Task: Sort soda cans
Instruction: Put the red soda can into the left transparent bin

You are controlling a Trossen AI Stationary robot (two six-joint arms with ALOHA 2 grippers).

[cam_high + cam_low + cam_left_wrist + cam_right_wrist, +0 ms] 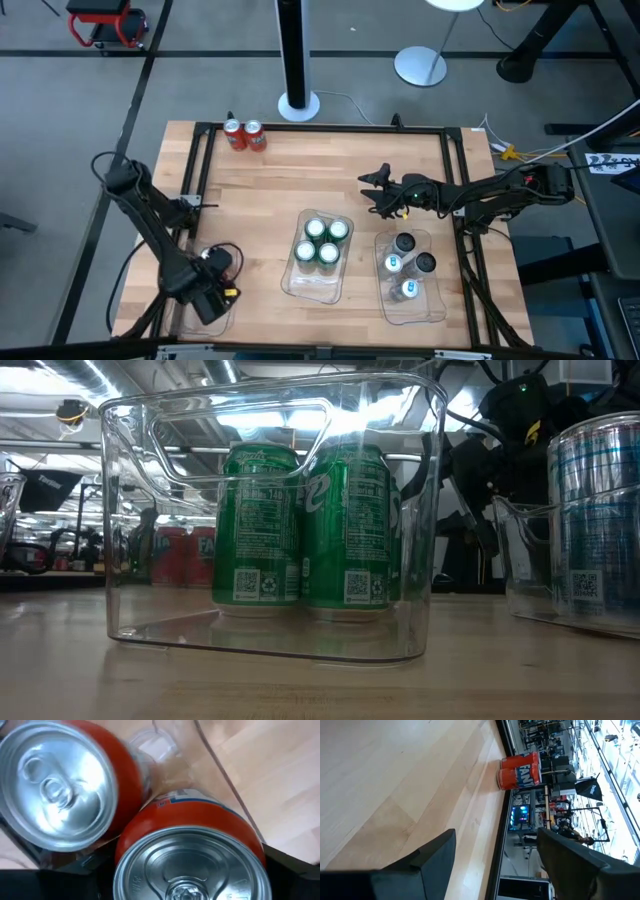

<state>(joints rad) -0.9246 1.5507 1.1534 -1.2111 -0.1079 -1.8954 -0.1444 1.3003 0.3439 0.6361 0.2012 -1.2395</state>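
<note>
The left gripper (213,290) hangs low at the table's near left corner; the right gripper (375,190) reaches mid-table, fingers apart.

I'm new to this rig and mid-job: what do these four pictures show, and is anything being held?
You are seeing two robot arms at a wooden table, each with a two-finger gripper. One picture looks down from above, one looks level across the table, and two come from cameras on the wrists.

From above, the middle tray holds four green cans and the right tray holds silver cans. Two red cans stand at the far edge.

The left gripper is over the left tray. It appears to grip a red can beside a second red can. The right gripper is open, holds nothing and faces the far red pair.
</note>
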